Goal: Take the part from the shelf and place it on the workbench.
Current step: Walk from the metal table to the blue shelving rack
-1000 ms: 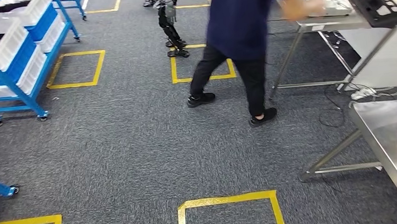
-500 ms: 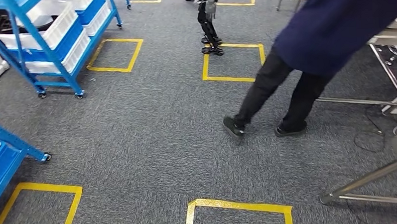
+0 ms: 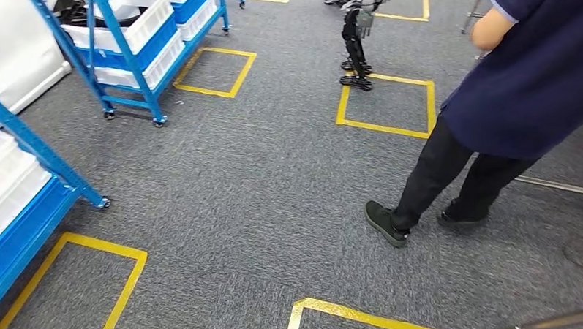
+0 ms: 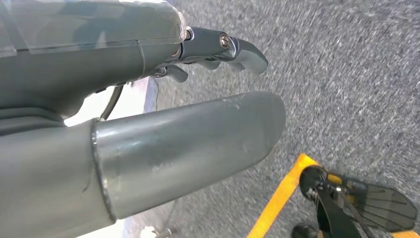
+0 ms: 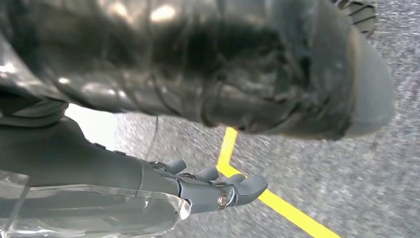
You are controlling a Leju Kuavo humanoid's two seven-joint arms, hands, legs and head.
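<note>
Our left hand [image 4: 148,109] hangs at our side over the grey carpet [image 3: 274,180], thumb straight and well apart from the darker fingers [image 4: 233,47], nothing between them. Our right hand [image 5: 198,124] hangs the same way — fingers [image 5: 233,191] extended, thumb apart, holding nothing. Both wrist views look down at carpet and yellow floor tape [image 5: 287,210].

Outward from there, the head view shows a near blue shelf rack [image 3: 26,188] at our left with white bins, and a second blue rack [image 3: 146,60] farther off, also with white bins [image 3: 137,27]. The part we are to take we cannot pick out; we judge it lies in one of those bins, so the task is at its walking stage, nothing yet fetched.

A person in dark trousers [image 3: 450,173] stands close on our right, one shoe [image 3: 386,223] near our path, and a small black humanoid robot [image 3: 357,38] stands by a taped square beyond. The risk we see — stepping or swinging an arm into the person, or clipping the near rack's caster [image 3: 103,204] while we turn towards it.

The bins' contents are mostly hidden by their walls, the near rack is cut off at the frame edge, and the workbench shows as little more than a thin metal bar [image 3: 560,186] at right.
</note>
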